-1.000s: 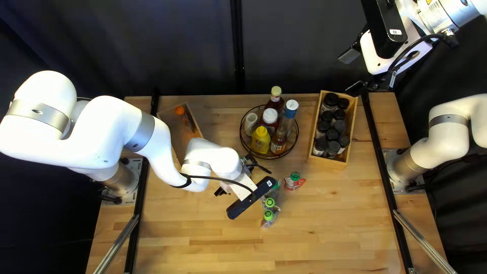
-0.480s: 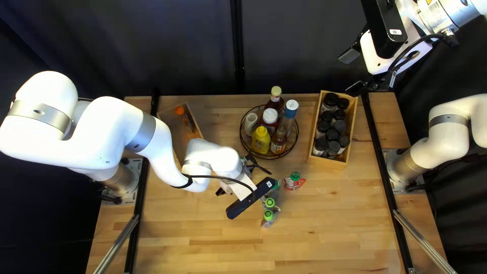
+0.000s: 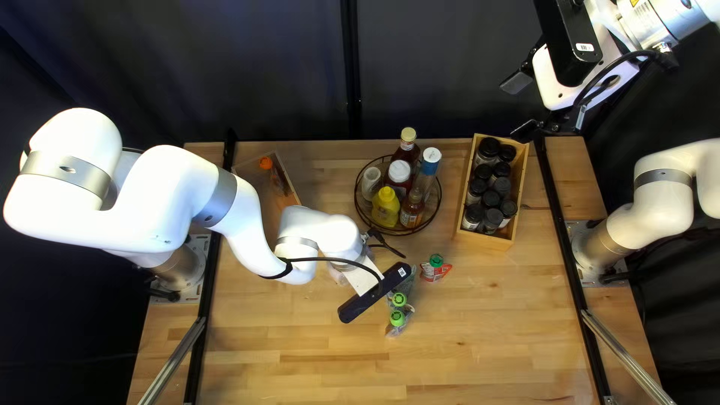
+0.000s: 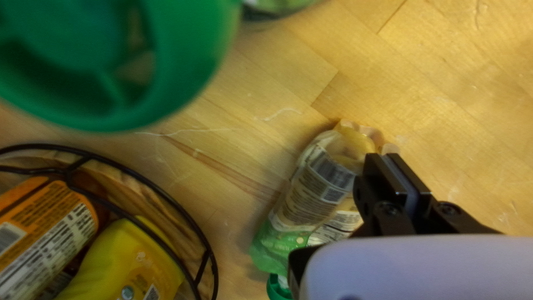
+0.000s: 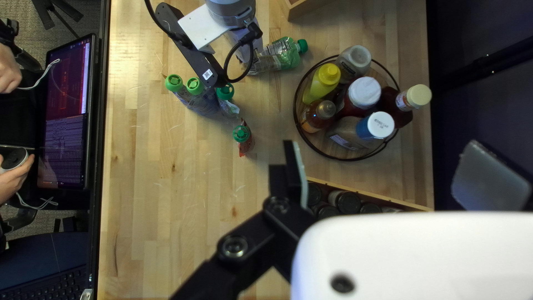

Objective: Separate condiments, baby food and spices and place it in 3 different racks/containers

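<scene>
My left gripper is low over the table, its fingertips hidden in the top left view. In the left wrist view the left gripper is shut on a clear-and-green pouch. A large green cap is close to that camera. Two lime-capped pouches and a red pouch stand near the arm. The round wire rack holds condiment bottles; the wooden box holds dark-lidded spice jars. An orange-capped pouch is in the left box. My right gripper hangs open and empty; right gripper.
The left forearm crosses beside the left box. Tall bottles rise above the wire rack's rim. Beyond the table's near edge, the right wrist view shows a person's hands and a screen.
My left gripper's fingers, apart in the earlier top left views, have shut on the pouch. The left arm has shifted slightly right, and its camera now covers a green cap. The right arm is still.
</scene>
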{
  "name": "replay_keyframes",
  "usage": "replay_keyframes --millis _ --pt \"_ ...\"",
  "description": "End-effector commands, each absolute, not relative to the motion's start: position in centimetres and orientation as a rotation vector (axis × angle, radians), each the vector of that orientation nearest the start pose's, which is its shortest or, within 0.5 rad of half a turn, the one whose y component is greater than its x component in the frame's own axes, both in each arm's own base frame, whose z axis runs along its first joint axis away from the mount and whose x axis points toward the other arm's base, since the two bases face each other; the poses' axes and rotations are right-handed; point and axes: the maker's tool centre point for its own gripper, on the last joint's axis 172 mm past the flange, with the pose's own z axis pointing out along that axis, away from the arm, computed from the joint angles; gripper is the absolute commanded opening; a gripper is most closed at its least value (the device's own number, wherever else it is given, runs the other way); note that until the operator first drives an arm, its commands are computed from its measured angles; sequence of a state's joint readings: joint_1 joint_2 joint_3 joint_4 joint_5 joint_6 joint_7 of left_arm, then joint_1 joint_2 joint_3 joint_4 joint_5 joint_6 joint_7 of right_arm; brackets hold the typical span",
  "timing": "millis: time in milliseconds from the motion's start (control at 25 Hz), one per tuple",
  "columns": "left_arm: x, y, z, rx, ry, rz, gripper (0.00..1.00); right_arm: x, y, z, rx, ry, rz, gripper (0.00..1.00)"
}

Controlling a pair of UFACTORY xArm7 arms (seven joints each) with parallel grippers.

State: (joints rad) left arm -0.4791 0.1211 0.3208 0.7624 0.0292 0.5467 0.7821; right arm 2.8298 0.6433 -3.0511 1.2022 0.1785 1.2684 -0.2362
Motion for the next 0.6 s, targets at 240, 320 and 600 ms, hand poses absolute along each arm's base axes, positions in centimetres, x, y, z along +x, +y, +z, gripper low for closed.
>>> replay_keyframes --millis 240,320,600 --pt "46.0 -6.0 5.1 -2.688 1.446 -0.104 1.00 38.7 -3.8 51.7 -3.017 -0.015 -0.912 1.00" --pt "46.0 -5.8 4.5 -2.686 1.450 -0.098 1.00 38.7 -3.8 51.7 -3.017 -0.015 -0.912 1.00" --pt "46.1 -5.5 3.4 -2.691 1.444 -0.094 0.07 38.7 -3.8 51.7 -3.017 -0.015 -0.912 1.00"
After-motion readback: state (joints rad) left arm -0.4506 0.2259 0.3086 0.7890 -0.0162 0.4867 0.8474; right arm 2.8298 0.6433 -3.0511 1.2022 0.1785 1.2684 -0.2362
